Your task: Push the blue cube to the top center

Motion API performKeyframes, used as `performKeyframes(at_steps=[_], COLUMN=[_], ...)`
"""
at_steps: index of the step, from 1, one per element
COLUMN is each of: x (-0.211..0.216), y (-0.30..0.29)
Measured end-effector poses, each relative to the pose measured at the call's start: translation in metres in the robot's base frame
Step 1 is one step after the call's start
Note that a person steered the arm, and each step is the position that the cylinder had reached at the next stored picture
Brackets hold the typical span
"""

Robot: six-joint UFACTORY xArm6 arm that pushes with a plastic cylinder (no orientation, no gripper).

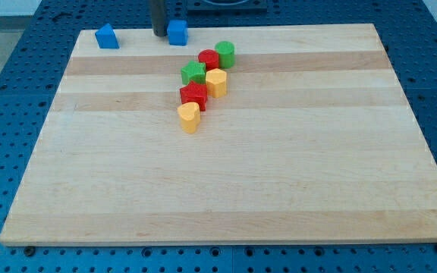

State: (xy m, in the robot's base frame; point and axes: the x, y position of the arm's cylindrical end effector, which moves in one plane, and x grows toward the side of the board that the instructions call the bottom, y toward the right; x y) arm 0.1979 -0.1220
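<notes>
The blue cube [177, 32] sits at the surface's [294, 197] top edge, somewhat left of center, and looks light, rigid and apt to slide or twist, so I judge a push on its left face best; my tip [158, 35], having no gripper to open or close, holds nothing and stands just beside, seemingly touching, that face.

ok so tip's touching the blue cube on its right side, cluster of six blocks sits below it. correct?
Not quite. In the camera view my tip is at the view's left side of the blue cube, not its right, right up against it or nearly so. The rest holds: the six red, green and yellow blocks sit clustered below the cube.
</notes>
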Motion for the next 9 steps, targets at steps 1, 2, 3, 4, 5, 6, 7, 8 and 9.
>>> performKeyframes(at_steps=[1, 2, 3, 4, 5, 6, 7, 8, 9], x=[0.0, 0.0, 0.004, 0.018, 0.023, 0.026, 0.039, 0.053, 0.058], y=[0.029, 0.042, 0.033, 0.033, 0.054, 0.057, 0.054, 0.058, 0.081])
